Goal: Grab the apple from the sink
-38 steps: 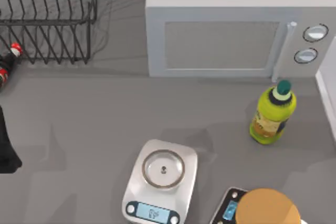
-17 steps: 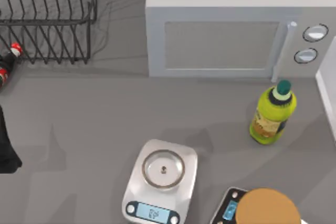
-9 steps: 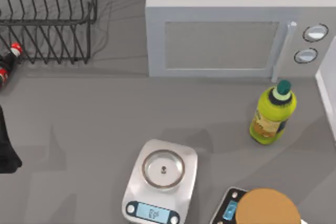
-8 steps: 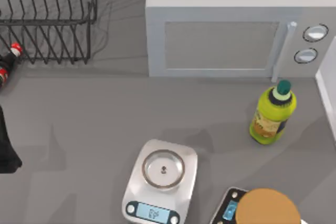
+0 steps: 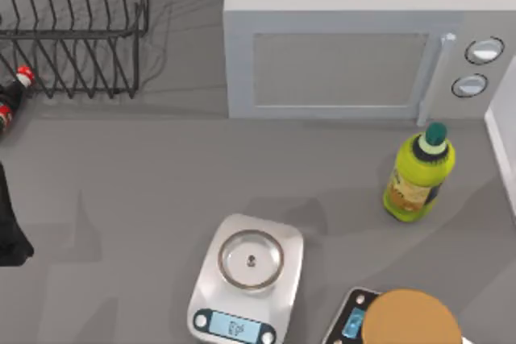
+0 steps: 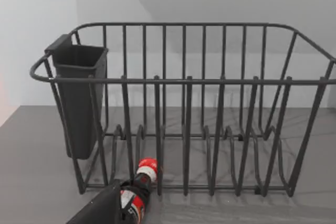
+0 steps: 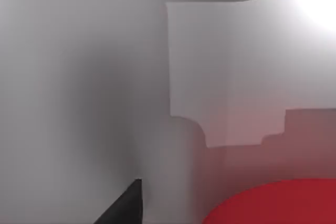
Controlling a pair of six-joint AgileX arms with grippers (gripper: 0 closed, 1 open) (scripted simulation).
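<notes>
My right wrist view looks down a pale grey wall (image 7: 79, 87), with the apple (image 7: 273, 203) as a bright red curve close below the camera and a red glow cast on the light surface just beside it. One dark finger (image 7: 123, 205) of my right gripper juts in next to the apple, apart from it as far as I can see; I cannot tell how wide those jaws stand. From my left wrist I face a black wire dish rack (image 6: 184, 114) with a dark cutlery cup (image 6: 79, 98) hung on one end, and a dark bottle (image 6: 137, 198) with a red cap lies on the counter right against the rack's front bars. A dark finger (image 6: 102, 208) of my left gripper reaches in beside that bottle, and again I cannot tell its opening. From above, the grey counter (image 5: 161, 175) carries the rack at the far left, a microwave (image 5: 363, 46) at the back, a yellow-green bottle (image 5: 418, 173) in front of its door handle, a kitchen scale (image 5: 248, 279) near the front, and a tan round disc (image 5: 411, 320) on a second scale at the front right. My left arm (image 5: 10, 223) shows as a dark shape at the left edge.
</notes>
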